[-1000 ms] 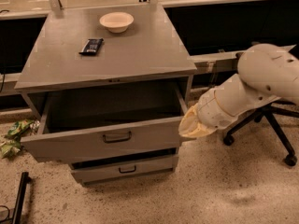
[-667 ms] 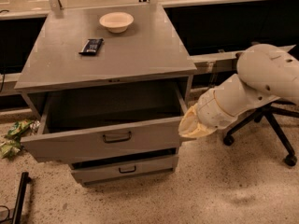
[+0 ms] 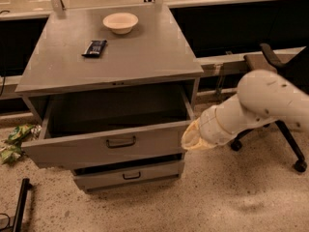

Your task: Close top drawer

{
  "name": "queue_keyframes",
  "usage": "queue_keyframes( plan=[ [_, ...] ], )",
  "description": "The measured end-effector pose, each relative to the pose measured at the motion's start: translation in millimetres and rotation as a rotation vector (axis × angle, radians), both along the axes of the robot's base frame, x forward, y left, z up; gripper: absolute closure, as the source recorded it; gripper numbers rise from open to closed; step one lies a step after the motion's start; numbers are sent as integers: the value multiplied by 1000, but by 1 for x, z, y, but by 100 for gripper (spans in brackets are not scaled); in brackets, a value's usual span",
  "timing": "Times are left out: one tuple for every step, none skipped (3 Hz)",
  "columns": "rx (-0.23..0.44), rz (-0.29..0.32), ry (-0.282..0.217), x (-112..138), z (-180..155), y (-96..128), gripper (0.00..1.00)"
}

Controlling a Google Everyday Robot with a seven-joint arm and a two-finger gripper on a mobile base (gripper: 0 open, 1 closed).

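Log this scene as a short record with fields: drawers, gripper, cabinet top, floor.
top drawer: pulled well out
gripper: at the right end of the top drawer's front panel; contact unclear
lower drawer: slightly out
cabinet top: white bowl at the back, dark packet left of centre, apart
floor: green wrapper at far left, office chair behind the arm

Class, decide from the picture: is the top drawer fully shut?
No: the top drawer stands pulled well out of the cabinet, its inside showing, with the gripper by the right end of its front.
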State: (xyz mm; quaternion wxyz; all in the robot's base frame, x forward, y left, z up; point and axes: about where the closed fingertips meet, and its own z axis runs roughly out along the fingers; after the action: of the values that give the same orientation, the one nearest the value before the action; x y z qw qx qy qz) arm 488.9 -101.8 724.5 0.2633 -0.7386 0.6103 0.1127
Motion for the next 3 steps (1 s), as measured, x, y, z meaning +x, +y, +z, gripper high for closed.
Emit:
queue_keyframes(
  plan=[
    [20, 14, -46, 11, -46, 6, 100],
    [-2, 9, -133, 36, -78, 10, 100],
    [-16, 14, -198, 60, -82, 13, 100]
  ],
)
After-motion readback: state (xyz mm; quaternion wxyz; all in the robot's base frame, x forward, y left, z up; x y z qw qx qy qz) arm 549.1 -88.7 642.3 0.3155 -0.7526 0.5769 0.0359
